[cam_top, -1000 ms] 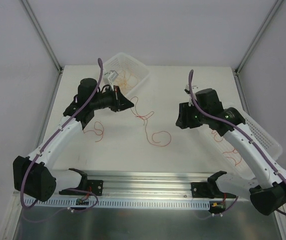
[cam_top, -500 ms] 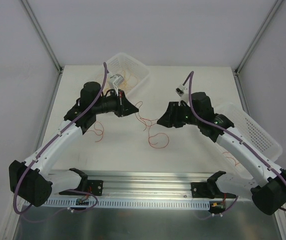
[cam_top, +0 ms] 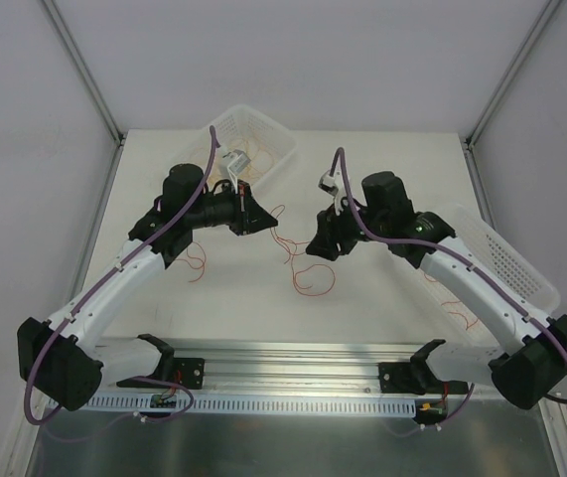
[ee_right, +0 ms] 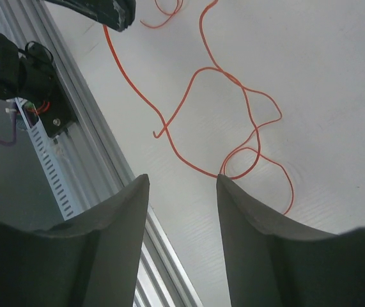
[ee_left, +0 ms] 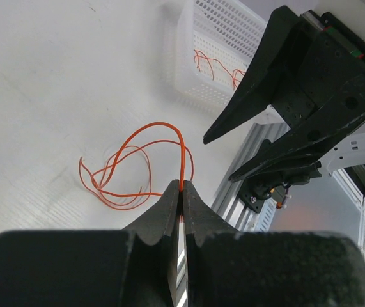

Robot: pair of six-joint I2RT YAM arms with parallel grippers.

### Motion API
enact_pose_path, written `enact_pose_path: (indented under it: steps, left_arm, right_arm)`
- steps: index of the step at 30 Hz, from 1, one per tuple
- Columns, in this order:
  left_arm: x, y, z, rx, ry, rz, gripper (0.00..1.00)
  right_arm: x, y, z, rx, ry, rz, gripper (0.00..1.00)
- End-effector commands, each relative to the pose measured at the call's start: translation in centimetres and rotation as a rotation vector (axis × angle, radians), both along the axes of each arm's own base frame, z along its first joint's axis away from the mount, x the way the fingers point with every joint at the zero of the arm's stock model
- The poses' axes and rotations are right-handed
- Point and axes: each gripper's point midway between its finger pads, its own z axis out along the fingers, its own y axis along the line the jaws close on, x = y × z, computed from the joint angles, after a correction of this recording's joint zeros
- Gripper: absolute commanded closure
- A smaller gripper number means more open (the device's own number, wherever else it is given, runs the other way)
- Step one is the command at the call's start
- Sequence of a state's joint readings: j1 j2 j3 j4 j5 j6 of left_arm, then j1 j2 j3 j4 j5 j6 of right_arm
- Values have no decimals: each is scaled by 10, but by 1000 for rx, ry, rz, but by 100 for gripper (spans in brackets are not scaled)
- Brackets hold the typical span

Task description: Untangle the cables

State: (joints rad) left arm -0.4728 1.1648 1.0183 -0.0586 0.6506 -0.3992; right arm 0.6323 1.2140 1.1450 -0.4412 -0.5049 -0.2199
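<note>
Nearest the arm bases, the aluminium rail [cam_top: 293,360] runs along the table's 6 o'clock edge. Just beyond it the cables [cam_top: 312,280] lie at table centre as thin orange strands in loose, crossing loops. Another curl sits toward 9 o'clock under the left arm.

The right gripper [ee_right: 182,181] hangs over the loops with its fingers spread, gripping nothing, and the low bend of one loop lies in the gap. The left gripper [ee_left: 182,190] has its fingers pressed together on a single orange strand, which arches up from the tips and drops into the loops.

To do this well, I judge the right fingers should close on a different strand from the left's. Which strand is which is hard to tell here. The arms should then draw apart slowly toward 3 and 9 o'clock, easing off if a crossing tightens.

Farther off, the far basket [cam_top: 272,128] at 11 o'clock and the side basket [cam_top: 511,263] at 4 o'clock hold more strands.
</note>
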Motion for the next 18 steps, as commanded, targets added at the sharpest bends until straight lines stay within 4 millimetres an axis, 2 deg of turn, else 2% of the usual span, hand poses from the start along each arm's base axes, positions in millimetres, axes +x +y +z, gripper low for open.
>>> enact_pose_path:
  steps: [1,7,13,15,18]
  left_arm:
    - [-4,-5,18,-17,-60,-40,100]
    - [-4,-10,23,-25,-63,-62,100]
    - [-3,-12,24,-23,-57,-68,100]
    - [-3,-14,24,-24,-55,-75,100]
    - [-2,-15,23,-22,-55,-82,100]
  right_arm:
    - [-7,4,-1,-40,-42,122,50]
    - [-2,15,-16,-69,-30,161,50]
    - [5,23,-20,-71,-37,168,50]
    - [7,24,-19,-70,-35,163,50]
    - [12,25,-3,-34,-42,110,51]
